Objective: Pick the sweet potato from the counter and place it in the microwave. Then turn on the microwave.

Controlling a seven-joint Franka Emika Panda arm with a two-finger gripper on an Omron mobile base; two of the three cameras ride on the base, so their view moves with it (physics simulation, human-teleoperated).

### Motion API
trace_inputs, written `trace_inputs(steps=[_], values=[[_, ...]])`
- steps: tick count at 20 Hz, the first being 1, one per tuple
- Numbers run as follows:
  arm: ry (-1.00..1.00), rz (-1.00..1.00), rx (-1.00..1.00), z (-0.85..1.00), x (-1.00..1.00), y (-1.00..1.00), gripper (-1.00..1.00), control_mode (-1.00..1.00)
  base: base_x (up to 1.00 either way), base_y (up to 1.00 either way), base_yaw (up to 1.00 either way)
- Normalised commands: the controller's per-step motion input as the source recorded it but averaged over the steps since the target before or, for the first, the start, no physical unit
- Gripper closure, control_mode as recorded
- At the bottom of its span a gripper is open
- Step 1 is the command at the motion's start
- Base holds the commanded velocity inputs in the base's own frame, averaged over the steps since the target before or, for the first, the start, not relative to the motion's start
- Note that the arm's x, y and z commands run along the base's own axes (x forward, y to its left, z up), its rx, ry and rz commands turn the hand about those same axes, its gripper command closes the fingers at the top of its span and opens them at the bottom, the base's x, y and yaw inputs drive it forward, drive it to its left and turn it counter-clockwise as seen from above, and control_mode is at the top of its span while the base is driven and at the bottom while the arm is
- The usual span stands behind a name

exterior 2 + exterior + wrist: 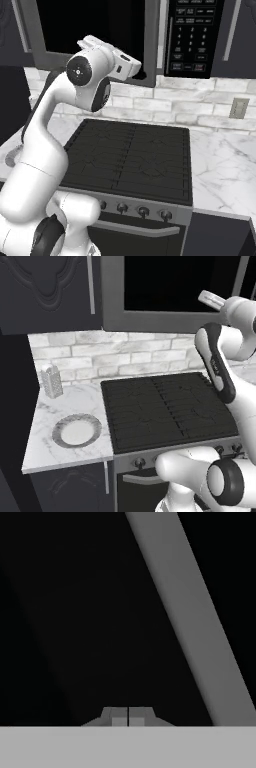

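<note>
The microwave [152, 50] hangs above the stovetop, its dark glass door in a grey frame [150, 320] and its black button panel [192, 35] to the right of the door. My gripper [128, 718] is raised close against the door, near its right edge. The finger tips meet with nothing seen between them, facing dark glass and a slanting grey bar of the frame [195, 622]. The white hand [122, 59] shows in front of the door's lower right corner. The sweet potato is out of view. The marble counter [60, 406] lies left of the stove.
A black ridged stovetop [165, 406] fills the middle below the microwave. On the left counter stand a grey-rimmed plate [76, 431] and a metal grater [51, 381]. More marble counter [225, 165] runs right of the stove, with a wall outlet [240, 107] above it.
</note>
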Motion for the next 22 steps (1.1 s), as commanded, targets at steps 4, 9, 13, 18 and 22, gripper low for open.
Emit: trace_inputs(steps=[4,9,13,18,22], values=[[0.07,0.08,0.02,0.07,0.4,-0.07,1.0,-1.0,0.0,0.0,0.0],[0.04,0.06,0.0,0.02,0.28,-0.02,1.0,-1.0,0.0,0.0,0.0],[0.01,0.02,0.0,0.0,0.41,0.0,1.0,-1.0,0.0,0.0,0.0],[0.0,0.0,0.0,0.0,0.48,0.0,1.0,-1.0,0.0,0.0,0.0],[0.0,0.0,0.0,0.0,0.51,0.0,1.0,-1.0,0.0,0.0,0.0]])
